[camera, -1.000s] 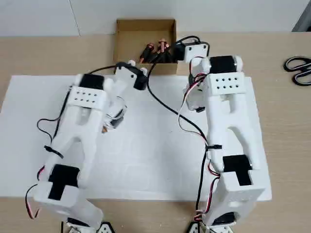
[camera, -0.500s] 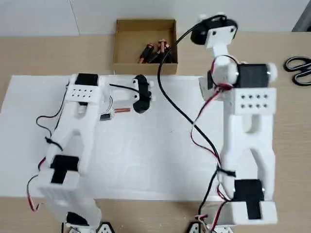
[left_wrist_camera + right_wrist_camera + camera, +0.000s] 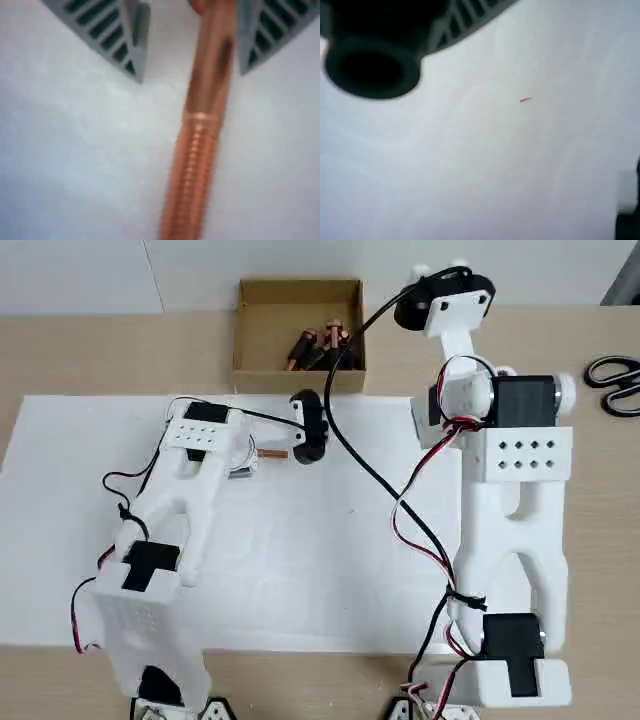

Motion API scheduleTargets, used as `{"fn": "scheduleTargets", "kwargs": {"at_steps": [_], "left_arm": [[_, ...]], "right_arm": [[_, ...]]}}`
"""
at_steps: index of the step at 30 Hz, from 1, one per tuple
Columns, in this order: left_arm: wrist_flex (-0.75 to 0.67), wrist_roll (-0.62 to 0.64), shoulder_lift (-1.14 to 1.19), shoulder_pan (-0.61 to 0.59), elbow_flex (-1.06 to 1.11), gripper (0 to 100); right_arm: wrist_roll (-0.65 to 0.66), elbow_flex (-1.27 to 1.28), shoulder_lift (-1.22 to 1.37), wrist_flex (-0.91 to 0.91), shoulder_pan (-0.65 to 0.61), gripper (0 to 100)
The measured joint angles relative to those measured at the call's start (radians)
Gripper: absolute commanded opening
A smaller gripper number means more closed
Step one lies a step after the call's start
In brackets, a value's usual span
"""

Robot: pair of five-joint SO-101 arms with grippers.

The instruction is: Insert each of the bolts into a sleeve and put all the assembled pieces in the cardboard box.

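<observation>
While left gripper (image 3: pixel 191 72) straddles bolt (image 3: pixel 197 150), box (image 3: pixel 265 310) holds assemblies (image 3: pixel 318 346).

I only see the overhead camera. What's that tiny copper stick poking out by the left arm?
Observer: A bolt. The left wrist view shows a smooth shank, then threads toward its free end.
Operator: Is something holding it?
Observer: It runs between the left gripper's two grey fingers, lying against one; the fingers are open, not gripping it.
Operator: Does the other arm have anything?
Observer: The right wrist view shows a black sleeve, hollow end toward the camera, beside a ribbed grey finger.
</observation>
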Motion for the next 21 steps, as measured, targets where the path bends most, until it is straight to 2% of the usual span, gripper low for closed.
{"fn": "scheduleTargets", "kwargs": {"at_steps": [3, 7, 15, 21], "left_arm": [[0.0, 0.041, -0.011, -0.002, 0.0, 12], [0.023, 0.247, -0.097, -0.002, 0.0, 13], [0.226, 1.014, -0.419, -0.002, -0.02, 12], [0.224, 1.524, -0.514, -0.028, -0.021, 10]], "right_arm": [[0.0, 0.0, 0.0, 0.0, -0.021, 0.4], [0.0, 0.0, 0.0, 0.0, -0.025, 0.4], [0.0, 0.0, 0.0, 0.0, -0.025, 0.4], [0.0, 0.0, 0.0, 0.0, -0.04, 0.4]]}}
